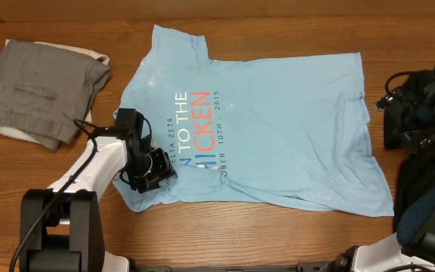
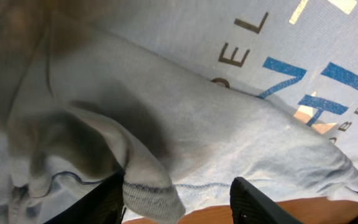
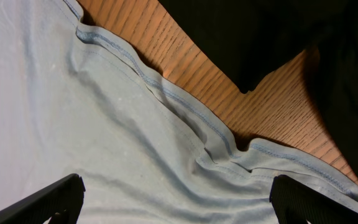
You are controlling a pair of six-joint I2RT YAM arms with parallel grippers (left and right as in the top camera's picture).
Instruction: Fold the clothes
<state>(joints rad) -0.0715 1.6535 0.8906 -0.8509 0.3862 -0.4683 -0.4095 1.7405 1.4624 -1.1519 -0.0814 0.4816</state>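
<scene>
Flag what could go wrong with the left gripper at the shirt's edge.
Left gripper has only a bunched, ribbed edge of the T-shirt between its open fingers; a shallow bite could slip or lift extra layers. Right gripper sits open over the wrinkled hem near black cloth; closing there might snag it too.

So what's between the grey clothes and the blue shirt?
Only bare wooden table separates the grey clothes from the blue shirt, in the overhead view.

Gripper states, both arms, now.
Left gripper: open, straddling a bunched T-shirt edge, not clamped on it.
Right gripper: open wide above the T-shirt's hem, holding nothing.
</scene>
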